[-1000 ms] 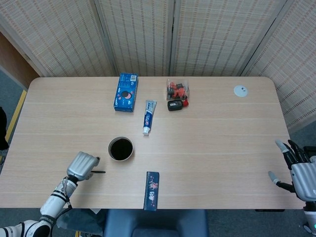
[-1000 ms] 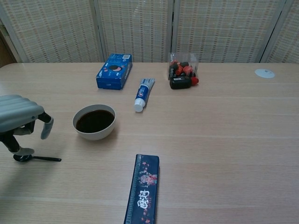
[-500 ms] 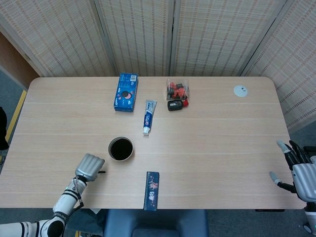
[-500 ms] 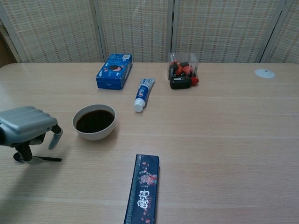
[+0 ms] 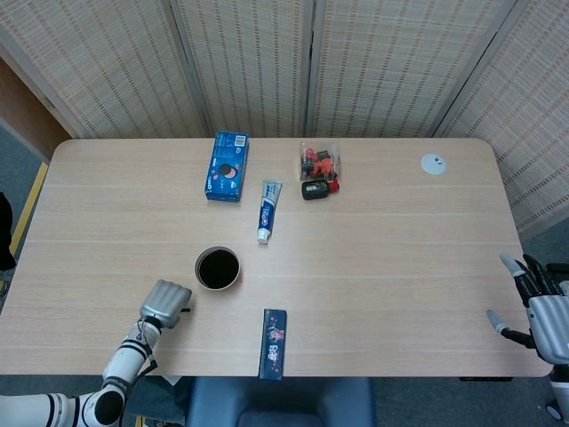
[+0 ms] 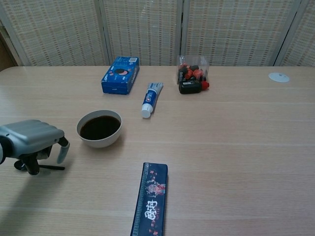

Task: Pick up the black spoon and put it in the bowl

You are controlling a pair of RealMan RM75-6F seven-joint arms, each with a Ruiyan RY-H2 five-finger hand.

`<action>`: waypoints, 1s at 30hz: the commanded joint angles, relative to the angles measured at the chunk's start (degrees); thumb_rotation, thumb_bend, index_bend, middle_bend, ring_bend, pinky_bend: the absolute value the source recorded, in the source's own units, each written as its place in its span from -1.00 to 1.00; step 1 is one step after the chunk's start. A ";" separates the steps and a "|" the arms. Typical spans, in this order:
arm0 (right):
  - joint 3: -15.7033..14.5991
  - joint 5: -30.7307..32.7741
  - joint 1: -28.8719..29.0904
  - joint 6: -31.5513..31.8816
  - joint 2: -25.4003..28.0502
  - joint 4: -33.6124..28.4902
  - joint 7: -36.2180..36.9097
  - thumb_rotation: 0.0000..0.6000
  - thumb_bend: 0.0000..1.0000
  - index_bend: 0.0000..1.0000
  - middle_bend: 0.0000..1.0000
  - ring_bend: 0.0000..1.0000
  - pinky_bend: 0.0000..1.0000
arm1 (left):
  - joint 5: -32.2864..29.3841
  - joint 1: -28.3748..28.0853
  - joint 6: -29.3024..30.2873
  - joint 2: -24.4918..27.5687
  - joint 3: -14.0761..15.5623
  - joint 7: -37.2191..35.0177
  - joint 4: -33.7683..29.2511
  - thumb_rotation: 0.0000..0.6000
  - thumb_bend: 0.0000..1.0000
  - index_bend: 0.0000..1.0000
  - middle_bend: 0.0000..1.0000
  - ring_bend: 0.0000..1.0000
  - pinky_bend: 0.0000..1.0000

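Note:
The black spoon (image 6: 48, 167) lies flat on the table near the front left, bowl end to the left, handle pointing right. In the head view only its handle tip (image 5: 185, 310) shows past the hand. My left hand (image 6: 32, 139) hovers palm down right over the spoon, fingers hanging down on either side of the handle; the thumb reaches the table at the handle, and no grip shows. The white bowl (image 6: 100, 142) with a dark inside stands just right of and behind this hand (image 5: 165, 302). My right hand (image 5: 542, 307) hovers open at the table's right front edge, holding nothing.
A dark blue patterned case (image 6: 150, 199) lies at the front middle. Farther back are a toothpaste tube (image 6: 150, 99), a blue cookie box (image 6: 120, 74), a clear pack of red and black items (image 6: 193, 73), and a small white disc (image 6: 278, 76).
My left hand has slid right along the front of the table and now covers the spoon's handle. The spoon has not moved. The right hand is nearly still.

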 commanded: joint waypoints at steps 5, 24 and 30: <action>0.01 0.07 -0.03 -0.03 0.00 0.07 0.08 1.00 -0.47 -0.94 -0.70 -0.93 -0.74 | -1.68 -0.86 0.17 -1.03 0.20 -1.64 1.12 1.00 -0.44 -0.03 1.00 1.00 1.00; 0.08 0.30 -0.16 -0.03 -0.01 0.08 0.06 1.00 -0.47 -0.94 -0.70 -0.93 -0.74 | -4.31 -2.90 1.41 -0.42 2.29 -2.23 -1.08 1.00 -0.44 -0.01 1.00 1.00 1.00; 0.07 0.39 -0.28 0.03 -0.11 0.28 0.23 1.00 -0.47 -0.94 -0.70 -0.93 -0.74 | -5.15 -3.38 1.34 -1.01 2.34 -2.94 0.35 1.00 -0.41 0.04 1.00 1.00 1.00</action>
